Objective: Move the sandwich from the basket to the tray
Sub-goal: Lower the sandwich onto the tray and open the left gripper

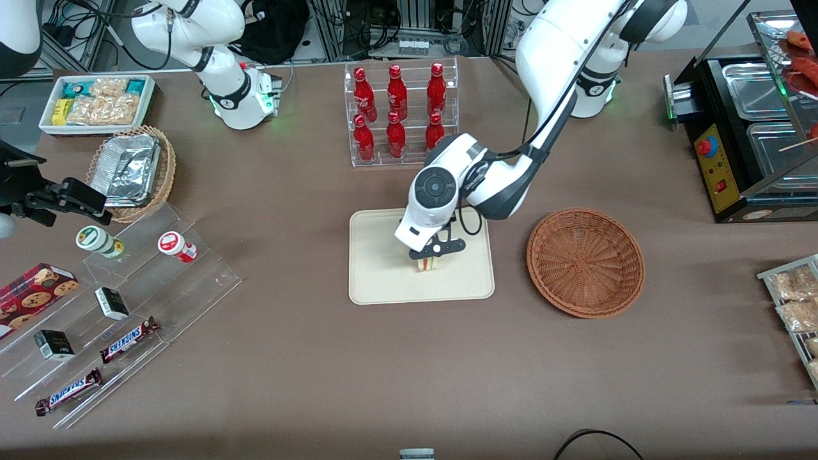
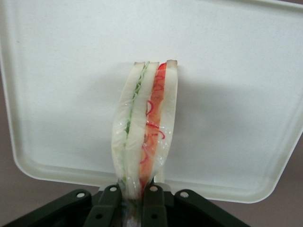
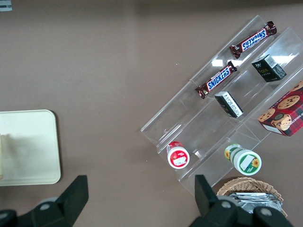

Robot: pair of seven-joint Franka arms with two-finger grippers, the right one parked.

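The gripper (image 1: 429,255) is over the tray (image 1: 377,281) at centre of frame, jaws closed on the sandwich (image 1: 427,262). The sandwich stands on edge w/ long axis running away from the jaws. The basket (image 1: 585,262) sits beside the tray on the counter (image 1: 319,358).

The working left arm reaches down from the upper right of the front view, its white forearm slanting toward the centre of the frame, wrist bent downward. Its gripper (image 1: 427,255) sits just below centre, pointing down, over the tray (image 1: 377,281). Both fingers (image 2: 110,201) are clamped on the sandwich (image 2: 144,127), which stands on edge between them
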